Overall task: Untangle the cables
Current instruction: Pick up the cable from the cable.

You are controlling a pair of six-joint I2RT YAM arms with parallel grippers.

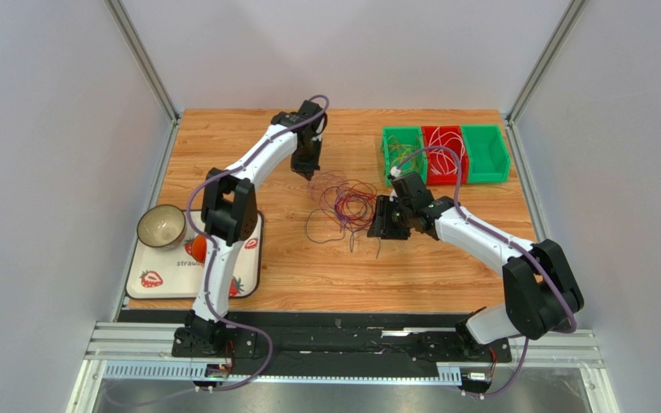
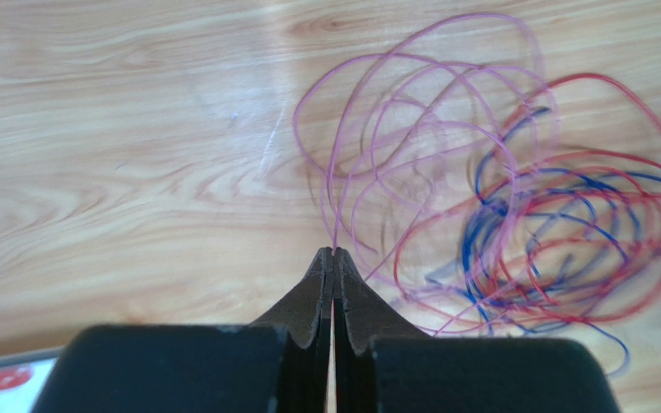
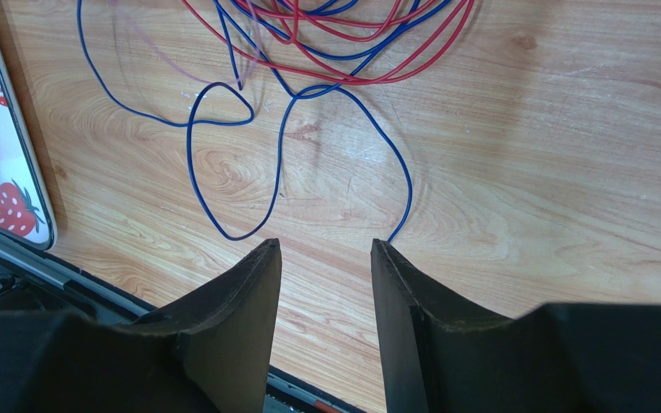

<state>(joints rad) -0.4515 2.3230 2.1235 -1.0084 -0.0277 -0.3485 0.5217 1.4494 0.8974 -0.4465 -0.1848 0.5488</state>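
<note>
The cables point(image 1: 347, 202) lie as a loose tangle of thin pink-purple, red and blue loops on the wooden table between my two grippers. My left gripper point(image 1: 308, 172) is at the tangle's far left edge. In the left wrist view its jaws point(image 2: 334, 252) are shut, pinching a pink-purple cable point(image 2: 411, 95) at the very tips. Red loops point(image 2: 636, 103) and blue loops point(image 2: 480, 249) lie to the right of it. My right gripper point(image 1: 377, 219) is at the tangle's near right side, open point(image 3: 325, 245) with nothing between its fingers. A blue cable point(image 3: 278, 163) ends just beyond its right fingertip.
Three bins stand at the back right: green point(image 1: 403, 155), red point(image 1: 442, 155) and green point(image 1: 485, 153), with wires in the first two. A strawberry-print mat point(image 1: 248, 280) at the front left carries a bowl point(image 1: 160, 225) and an orange object point(image 1: 198, 248).
</note>
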